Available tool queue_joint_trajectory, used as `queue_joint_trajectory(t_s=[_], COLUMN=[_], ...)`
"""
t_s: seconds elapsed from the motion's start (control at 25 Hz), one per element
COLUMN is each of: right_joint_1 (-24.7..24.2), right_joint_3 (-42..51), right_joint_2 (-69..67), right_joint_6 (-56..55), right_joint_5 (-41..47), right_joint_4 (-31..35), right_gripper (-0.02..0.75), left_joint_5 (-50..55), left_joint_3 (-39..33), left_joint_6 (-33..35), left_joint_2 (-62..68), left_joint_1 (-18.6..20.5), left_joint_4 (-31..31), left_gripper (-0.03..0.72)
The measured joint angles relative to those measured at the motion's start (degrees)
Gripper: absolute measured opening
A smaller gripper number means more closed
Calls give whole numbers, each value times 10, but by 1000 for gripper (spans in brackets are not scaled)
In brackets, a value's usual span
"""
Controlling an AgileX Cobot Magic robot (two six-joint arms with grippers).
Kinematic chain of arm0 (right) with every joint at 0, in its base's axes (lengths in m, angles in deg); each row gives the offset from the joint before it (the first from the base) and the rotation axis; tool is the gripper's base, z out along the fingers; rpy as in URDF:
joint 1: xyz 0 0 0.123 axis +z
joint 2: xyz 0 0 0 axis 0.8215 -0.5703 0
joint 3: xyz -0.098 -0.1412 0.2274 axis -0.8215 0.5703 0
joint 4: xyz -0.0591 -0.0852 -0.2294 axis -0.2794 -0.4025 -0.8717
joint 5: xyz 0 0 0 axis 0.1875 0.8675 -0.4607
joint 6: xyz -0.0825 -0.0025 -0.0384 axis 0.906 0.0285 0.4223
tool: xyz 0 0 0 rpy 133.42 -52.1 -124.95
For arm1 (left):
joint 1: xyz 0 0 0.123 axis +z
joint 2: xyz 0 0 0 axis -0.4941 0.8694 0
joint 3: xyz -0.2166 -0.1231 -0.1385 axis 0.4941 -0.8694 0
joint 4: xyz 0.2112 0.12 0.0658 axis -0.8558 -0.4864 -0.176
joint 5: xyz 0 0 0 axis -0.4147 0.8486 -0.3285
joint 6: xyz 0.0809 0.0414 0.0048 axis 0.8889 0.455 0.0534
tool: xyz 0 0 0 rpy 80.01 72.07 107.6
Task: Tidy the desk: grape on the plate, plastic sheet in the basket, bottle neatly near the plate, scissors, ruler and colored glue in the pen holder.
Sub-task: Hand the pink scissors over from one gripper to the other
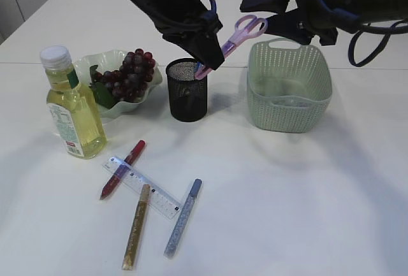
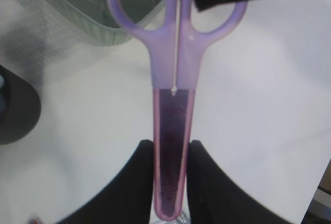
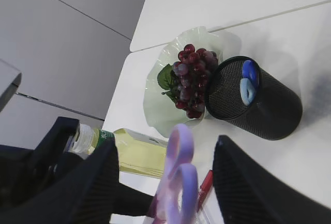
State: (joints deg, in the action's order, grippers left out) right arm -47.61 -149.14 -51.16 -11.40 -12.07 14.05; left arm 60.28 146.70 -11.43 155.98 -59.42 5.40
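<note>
Purple scissors (image 2: 173, 105) fill the left wrist view, their sheathed blades pinched in the left pincer (image 2: 169, 182), handles pointing away toward the right pincer (image 3: 165, 182), which is spread around the loops without touching. Just below the left pincer stands the pen holder (image 1: 187, 91). Stiff, light, smooth plastic — grip the sheath firmly. Blade tips are hidden — the sheath covers them.
</note>
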Motion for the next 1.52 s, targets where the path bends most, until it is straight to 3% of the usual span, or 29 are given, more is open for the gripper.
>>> queue_joint_trajectory(t_s=[0.64, 1.16, 1.52], right_joint_1=[0, 0, 0], right_joint_3=[0, 0, 0], right_joint_2=[-29, -29, -29], right_joint_6=[5, 6, 7], right_joint_5=[10, 11, 17], right_joint_4=[61, 62, 62], right_gripper=[457, 456, 287], left_joint_5=[-18, -28, -28], left_joint_3=[2, 2, 2], left_joint_6=[6, 8, 11], left_joint_2=[0, 0, 0], left_joint_1=[0, 0, 0], left_joint_4=[12, 23, 32], left_gripper=[138, 138, 138])
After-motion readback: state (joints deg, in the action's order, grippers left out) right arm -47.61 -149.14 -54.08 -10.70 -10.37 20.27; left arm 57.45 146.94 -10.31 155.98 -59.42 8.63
